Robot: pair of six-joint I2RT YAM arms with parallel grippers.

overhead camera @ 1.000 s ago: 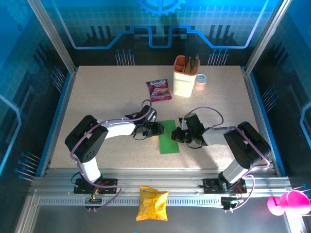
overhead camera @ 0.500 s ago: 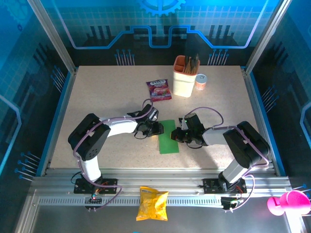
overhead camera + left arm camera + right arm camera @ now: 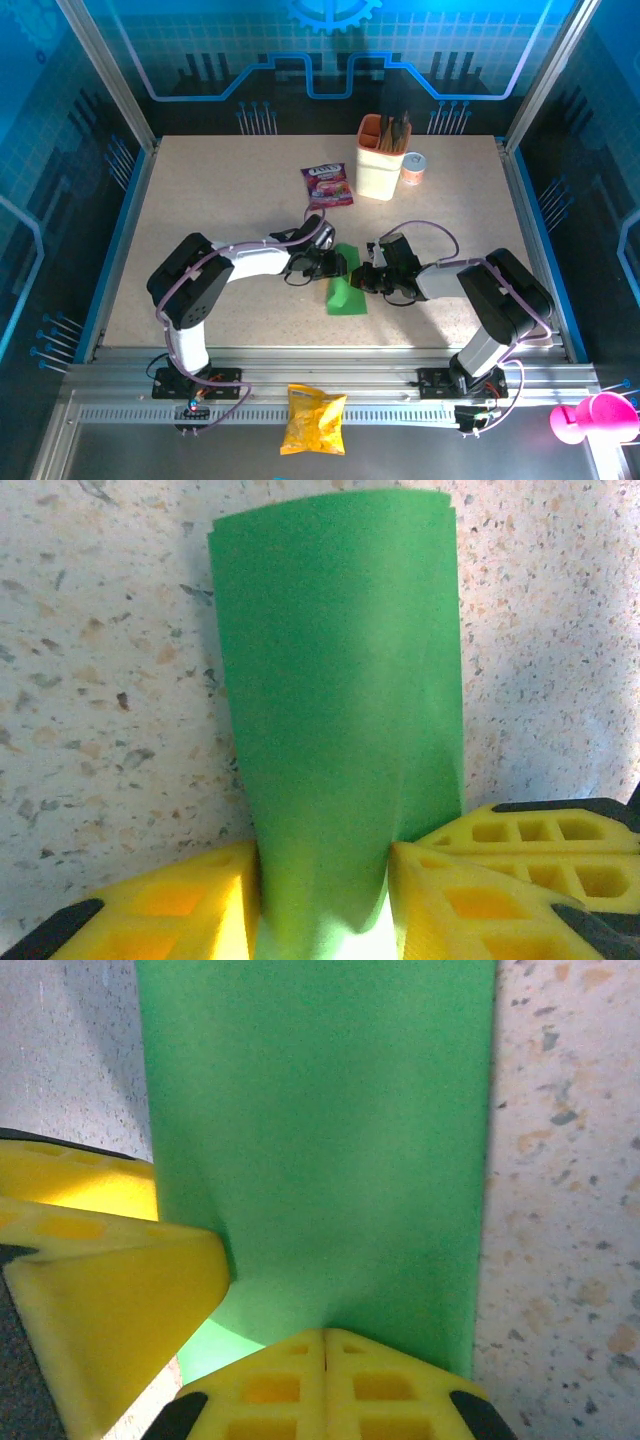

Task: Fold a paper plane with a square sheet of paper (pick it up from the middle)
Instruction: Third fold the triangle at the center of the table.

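Green paper is being lifted off the table (image 3: 220,210). A second ago the square sheet of paper (image 3: 346,298), already narrowed to a strip, was lying flat between the two sets of jaws, and its far left part is now being raised and turned over toward the right. The left jaws, which were being held at the strip's left edge, are being carried inward over it, while their part-closed setting is being left unaltered. From the left wrist, the sheet (image 3: 340,680) is being seen bowed upward and pinched between the yellow fingers (image 3: 150,910), so it is being judged as held there, not merely pushed. The right jaws are being kept fully closed in the same spot at the strip's right edge, with their tips pressed down on the paper (image 3: 330,1110) to pin it to the table. A fold across the strip is therefore being judged as under way, though no crease is being set yet. The pinned side is being relied on to stop the sheet from sliding as the flap is being brought over.
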